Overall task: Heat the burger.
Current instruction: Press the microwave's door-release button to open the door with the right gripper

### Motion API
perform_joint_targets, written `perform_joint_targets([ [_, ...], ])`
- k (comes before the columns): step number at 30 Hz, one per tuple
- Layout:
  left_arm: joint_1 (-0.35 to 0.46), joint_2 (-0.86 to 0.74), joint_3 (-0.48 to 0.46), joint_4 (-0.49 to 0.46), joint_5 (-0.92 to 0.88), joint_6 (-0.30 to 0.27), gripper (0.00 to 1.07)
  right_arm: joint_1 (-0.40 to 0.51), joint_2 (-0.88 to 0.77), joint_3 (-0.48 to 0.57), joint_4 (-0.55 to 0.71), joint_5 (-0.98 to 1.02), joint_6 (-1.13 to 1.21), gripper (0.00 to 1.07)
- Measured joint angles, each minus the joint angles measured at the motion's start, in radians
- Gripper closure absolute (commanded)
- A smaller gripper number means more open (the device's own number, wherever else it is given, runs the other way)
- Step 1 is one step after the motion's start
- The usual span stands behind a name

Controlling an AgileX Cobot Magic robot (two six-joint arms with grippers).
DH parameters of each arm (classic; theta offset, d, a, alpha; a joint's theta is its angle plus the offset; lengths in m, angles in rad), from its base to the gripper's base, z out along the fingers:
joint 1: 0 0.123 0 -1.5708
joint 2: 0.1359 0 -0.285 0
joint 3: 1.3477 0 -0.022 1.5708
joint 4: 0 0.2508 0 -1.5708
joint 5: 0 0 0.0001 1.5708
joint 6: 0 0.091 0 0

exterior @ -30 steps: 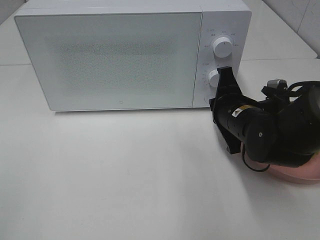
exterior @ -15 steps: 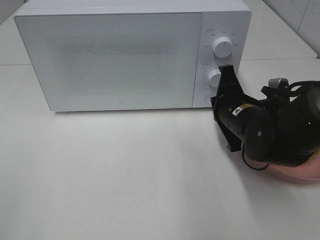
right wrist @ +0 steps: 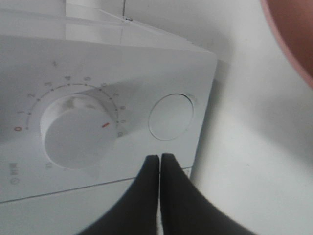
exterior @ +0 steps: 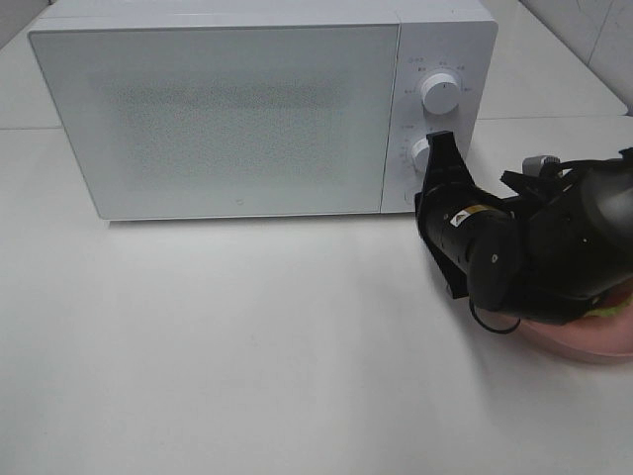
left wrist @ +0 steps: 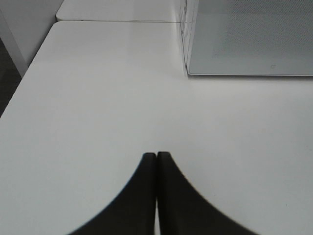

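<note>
I held the right gripper, jaws together, just short of the round button on the shut microwave; the burger sat outside on the pink plate; next, I judged, a square push to release the door; left gripper idle, jaws together.

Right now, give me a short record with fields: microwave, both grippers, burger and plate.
microwave: white, on the table, door shut
right gripper: shut, holding nothing, tips at the control panel between the lower dial and the round button; contact cannot be told
left gripper: shut, empty, over the table near the microwave's front corner
burger: outside the microwave, mostly hidden behind the right arm; only a green and yellow edge shows
pink plate: on the table right of the microwave, under the burger
</note>
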Motion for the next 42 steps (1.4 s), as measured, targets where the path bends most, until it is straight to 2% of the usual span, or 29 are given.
perform_joint_targets([
  [18,0.0,0.0,0.0,0.0,0.0,0.0,1.06,-0.003,0.088,-0.083,0.008,0.006,0.001,1.07],
  [28,0.0,0.0,0.0,0.0,0.0,0.0,1.06,-0.016,0.103,-0.088,-0.002,-0.011,0.001,1.07],
  [35,0.0,0.0,0.0,0.0,0.0,0.0,1.06,-0.062,0.103,-0.115,-0.061,-0.011,0.004,1.07],
  [42,0.0,0.0,0.0,0.0,0.0,0.0,1.06,-0.094,0.106,-0.122,-0.069,0.034,0.011,1.07],
])
